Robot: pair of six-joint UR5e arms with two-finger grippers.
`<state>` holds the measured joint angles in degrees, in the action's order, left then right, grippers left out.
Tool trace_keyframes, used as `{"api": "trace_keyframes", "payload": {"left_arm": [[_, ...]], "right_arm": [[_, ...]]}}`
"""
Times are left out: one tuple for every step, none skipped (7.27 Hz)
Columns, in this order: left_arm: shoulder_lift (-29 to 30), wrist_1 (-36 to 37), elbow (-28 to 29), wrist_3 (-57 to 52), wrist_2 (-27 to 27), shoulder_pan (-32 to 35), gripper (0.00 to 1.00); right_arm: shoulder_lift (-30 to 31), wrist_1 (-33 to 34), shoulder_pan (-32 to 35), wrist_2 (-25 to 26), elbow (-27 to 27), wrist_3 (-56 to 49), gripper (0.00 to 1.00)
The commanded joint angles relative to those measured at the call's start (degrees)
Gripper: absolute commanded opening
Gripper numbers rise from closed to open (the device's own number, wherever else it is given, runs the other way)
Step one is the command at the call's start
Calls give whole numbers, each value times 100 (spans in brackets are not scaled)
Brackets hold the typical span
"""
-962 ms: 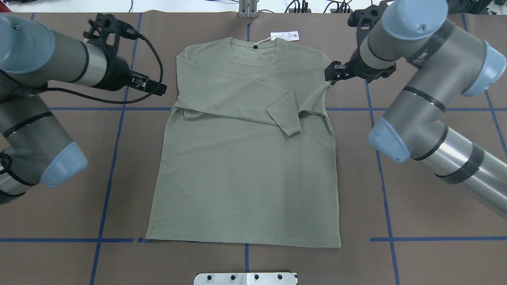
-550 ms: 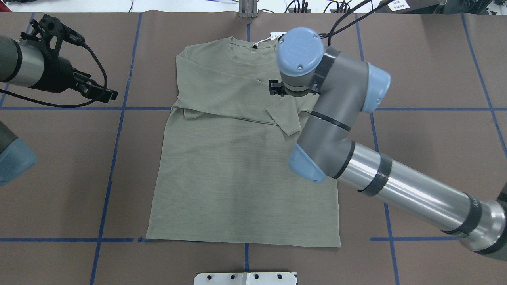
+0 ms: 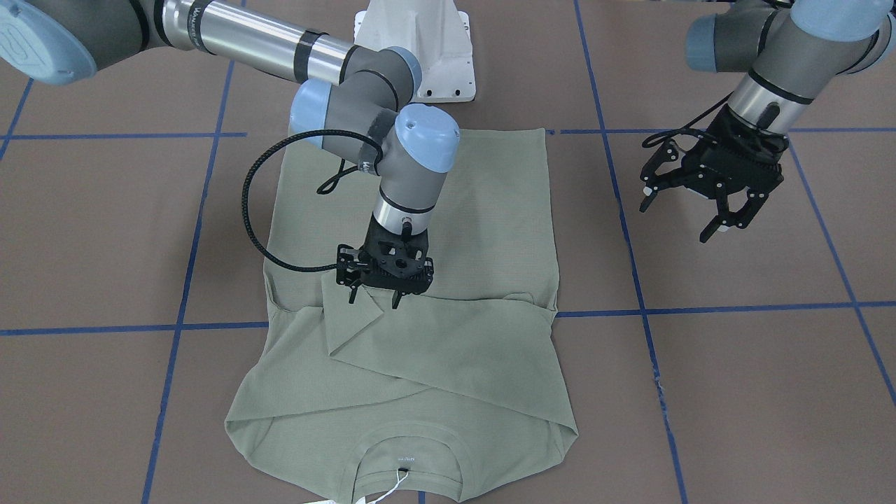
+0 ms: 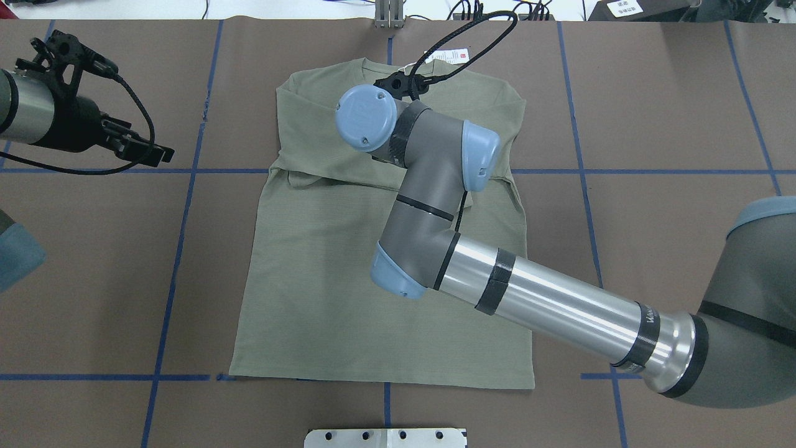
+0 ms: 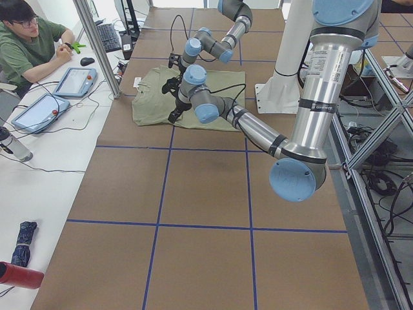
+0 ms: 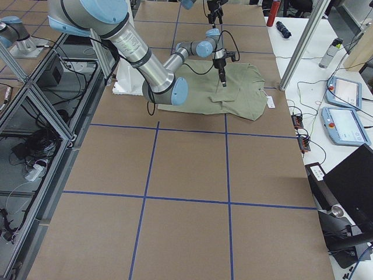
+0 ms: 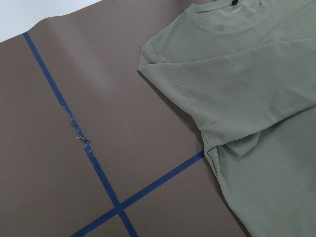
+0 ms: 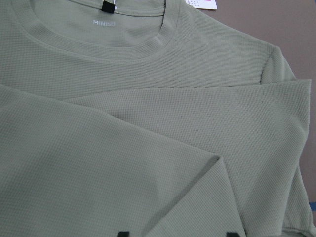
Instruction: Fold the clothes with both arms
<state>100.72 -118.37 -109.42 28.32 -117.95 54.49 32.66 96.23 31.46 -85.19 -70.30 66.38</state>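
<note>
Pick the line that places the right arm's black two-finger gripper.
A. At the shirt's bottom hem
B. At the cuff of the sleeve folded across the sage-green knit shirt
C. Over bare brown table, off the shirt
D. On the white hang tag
B: in the front-facing view the right gripper is open over the sleeve cuff of the sage-green knit shirt.

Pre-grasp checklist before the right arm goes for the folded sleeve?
1. Right end effector open above the sleeve cuff: ok.
2. Fingertips touching fabric: cannot tell.
3. Left end effector open, off the shirt, over bare table: ok.
4. Shirt body flat, hem straight: ok.
5. Hang tag beyond the collar, away from the cuff: ok.
6. Right arm's cable clear of the shirt: cannot tell.
</note>
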Motion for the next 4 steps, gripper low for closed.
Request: {"api": "trace_keyframes", "payload": {"left_arm": [[0,-2,0,7,0,0,100],[-9,-2,0,7,0,0,100],[0,-2,0,-2,-9,0,100],[0,-2,0,-2,-9,0,100]], "right_arm": [[-76,-43,-122,274,236,-19,70],[-76,-52,-122,283,271,-37,69],[-49,-52,-174,371,315,-55,68],[-32,-235,-201,450,420,-72,68]]}}
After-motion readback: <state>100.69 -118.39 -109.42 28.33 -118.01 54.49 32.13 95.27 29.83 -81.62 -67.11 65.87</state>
